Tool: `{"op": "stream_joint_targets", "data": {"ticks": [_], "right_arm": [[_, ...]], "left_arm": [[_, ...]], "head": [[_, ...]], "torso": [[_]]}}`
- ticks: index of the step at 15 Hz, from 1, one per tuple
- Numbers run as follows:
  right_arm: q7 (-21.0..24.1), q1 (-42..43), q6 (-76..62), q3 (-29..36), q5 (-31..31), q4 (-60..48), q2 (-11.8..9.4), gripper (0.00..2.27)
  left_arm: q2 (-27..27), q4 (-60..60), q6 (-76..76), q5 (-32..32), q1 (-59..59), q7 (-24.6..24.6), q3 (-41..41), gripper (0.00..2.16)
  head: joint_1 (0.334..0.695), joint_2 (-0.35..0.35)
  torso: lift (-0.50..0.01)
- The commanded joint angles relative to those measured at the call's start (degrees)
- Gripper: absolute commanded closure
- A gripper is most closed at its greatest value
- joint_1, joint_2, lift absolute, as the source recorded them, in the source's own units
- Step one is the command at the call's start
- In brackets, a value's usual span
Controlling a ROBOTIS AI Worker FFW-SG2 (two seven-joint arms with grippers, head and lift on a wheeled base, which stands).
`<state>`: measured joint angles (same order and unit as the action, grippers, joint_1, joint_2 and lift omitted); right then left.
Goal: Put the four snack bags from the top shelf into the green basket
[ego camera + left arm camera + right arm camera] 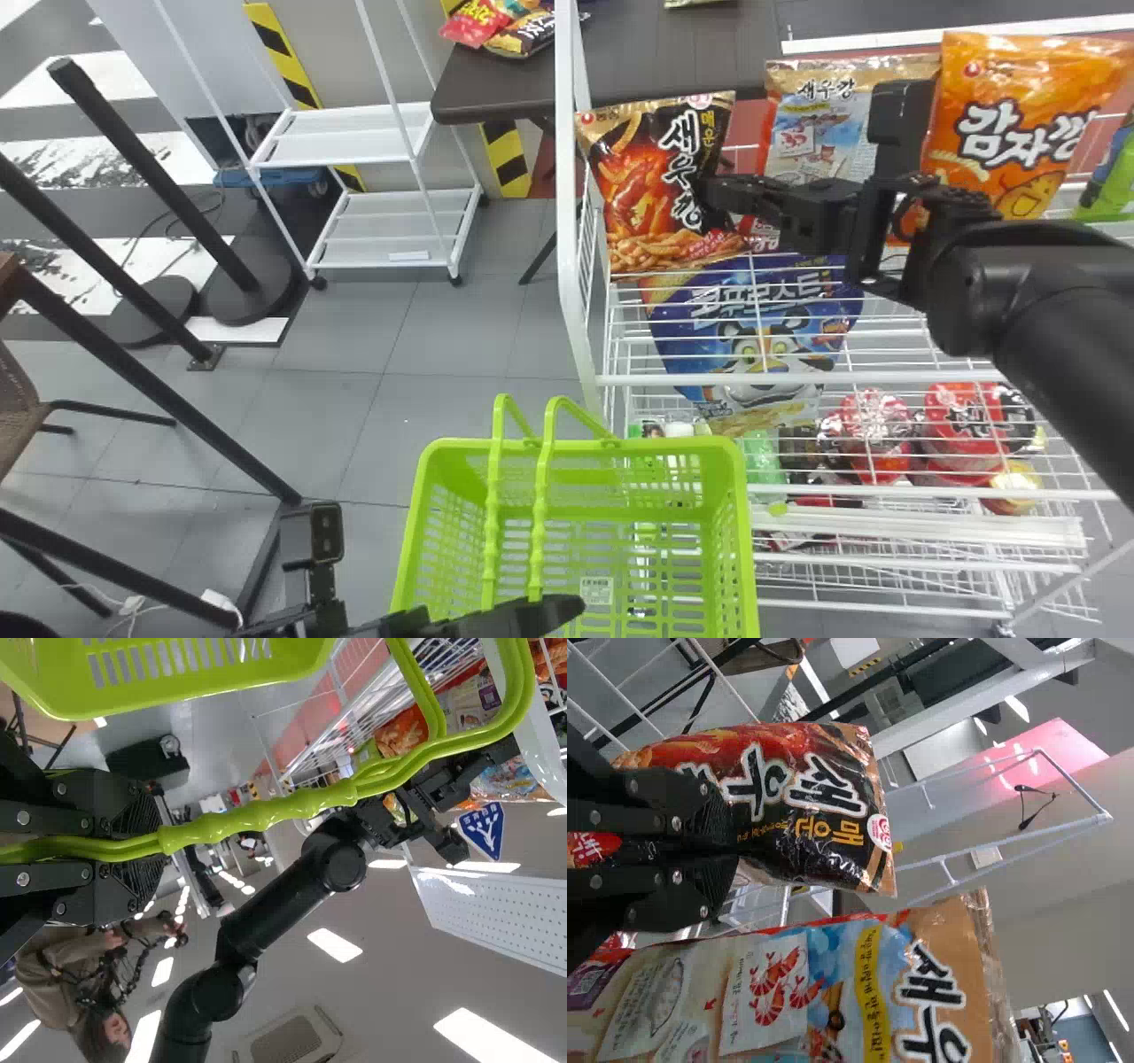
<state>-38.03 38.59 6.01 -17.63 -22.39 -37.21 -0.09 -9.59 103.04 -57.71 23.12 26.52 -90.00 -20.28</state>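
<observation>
My right gripper is at the right edge of the black-and-red snack bag, which leans at the top shelf's left end. In the right wrist view, my right gripper is shut on that bag. Beside it are a beige-and-orange bag, partly behind the arm, an orange bag and a green bag at the view's edge. My left gripper holds the handles of the green basket in front of the shelf. The left wrist view shows my left gripper shut on the handles.
A blue bag shows through the wires below the top shelf, with red packages lower down. The white shelf frame's post rises left of the bags. Behind stands a dark table; a white cart is farther left.
</observation>
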Motion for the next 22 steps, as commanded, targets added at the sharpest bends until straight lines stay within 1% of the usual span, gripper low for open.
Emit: {"op": "stream_joint_targets", "data": {"ticks": [1,4,7,9,12,13,16,19,22], "right_arm": [[0.9,-6.2,3.1,1.4,2.1,-10.0,0.1,2.24],[0.9,-13.8,9.6,6.7,3.2,-23.8,0.1,2.24],[1.3,-21.7,18.9,10.9,3.0,-38.8,0.1,2.24],[2.6,-28.0,25.9,14.5,3.3,-50.3,0.1,2.24],[2.7,-37.9,38.8,20.4,2.7,-66.0,0.1,2.24],[2.7,-41.4,43.9,22.0,2.5,-71.2,0.1,2.24],[2.6,-51.8,53.7,26.4,1.2,-84.3,0.1,2.24],[2.0,-59.1,60.6,27.2,-2.8,-91.1,0.1,2.24],[1.7,-61.6,63.7,23.6,-4.5,-91.3,0.1,2.24]], "left_arm": [[-0.2,-0.2,-0.1,0.3,-0.1,-0.6,-0.4,2.15],[-0.2,-0.3,-0.1,0.3,-0.1,-0.6,-0.8,2.15],[-0.3,-0.3,-0.6,0.3,-0.2,-0.6,-1.0,2.15],[-0.5,-0.3,-1.0,0.4,-0.2,-0.6,-1.1,2.15],[-0.6,-0.3,-1.3,0.4,-0.6,-0.6,-1.0,2.15],[-0.6,-0.3,-1.3,0.4,-0.9,-0.6,-1.0,2.15],[-0.6,-1.0,-1.5,0.4,-1.6,-0.6,-1.0,2.15],[-0.6,-1.4,-1.7,0.3,-2.4,-0.6,-0.5,2.15],[-0.6,-1.6,-2.2,0.3,-2.8,-0.6,-0.3,2.15]], "head": [[0.695,0.214],[0.695,0.239],[0.695,0.237],[0.695,0.229],[0.695,0.207],[0.695,0.189],[0.695,0.161],[0.695,0.147],[0.695,0.184]], "torso": [[0.0],[0.0],[0.0],[0.0],[0.0],[0.0],[0.0],[0.0],[0.0]]}}
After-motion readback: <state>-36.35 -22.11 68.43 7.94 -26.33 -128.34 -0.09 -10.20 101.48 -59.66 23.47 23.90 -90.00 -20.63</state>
